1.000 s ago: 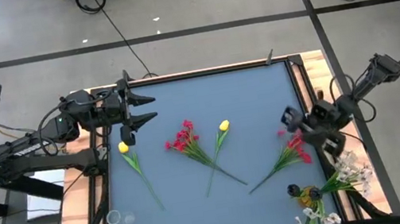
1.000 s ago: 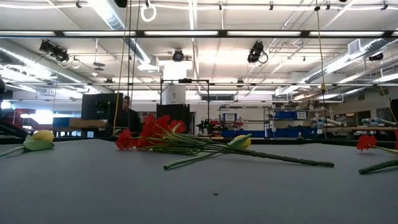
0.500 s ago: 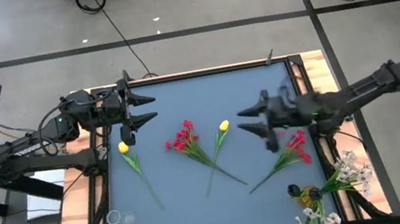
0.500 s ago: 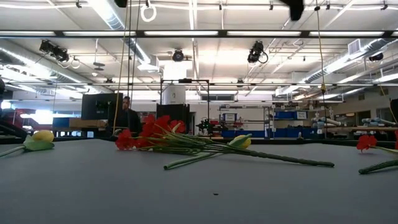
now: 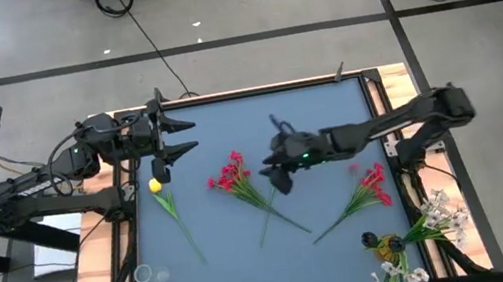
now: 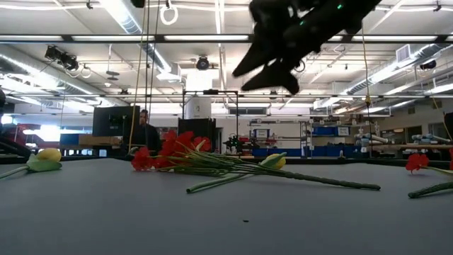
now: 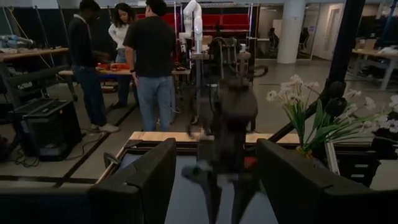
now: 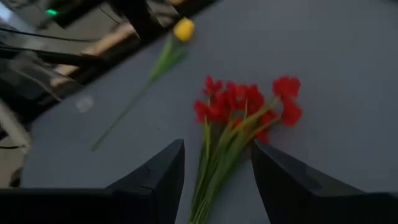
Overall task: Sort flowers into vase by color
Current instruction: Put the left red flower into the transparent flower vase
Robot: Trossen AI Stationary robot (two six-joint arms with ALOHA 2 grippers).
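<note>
**Right gripper over the middle of the table, flowers below**

The right gripper (image 5: pixel 277 157) hangs above the table's centre in the overhead picture, its fingers spread apart and empty, raised off the surface in the level view (image 6: pixel 272 60). Just left of it lies a red flower bunch (image 5: pixel 228 173), which its wrist camera sees directly ahead between the fingers (image 8: pixel 245 102). A yellow tulip is hidden under the gripper from above but shows in the level view (image 6: pixel 274 161).

Further left, a second yellow tulip (image 5: pixel 155 186) lies near the left edge. The left gripper (image 5: pixel 178 137) waits at the upper left of the grey table (image 5: pixel 257 110), fingers wide and empty.

At the lower right lie another red bunch (image 5: pixel 372 184) and white flowers (image 5: pixel 438 216).
</note>
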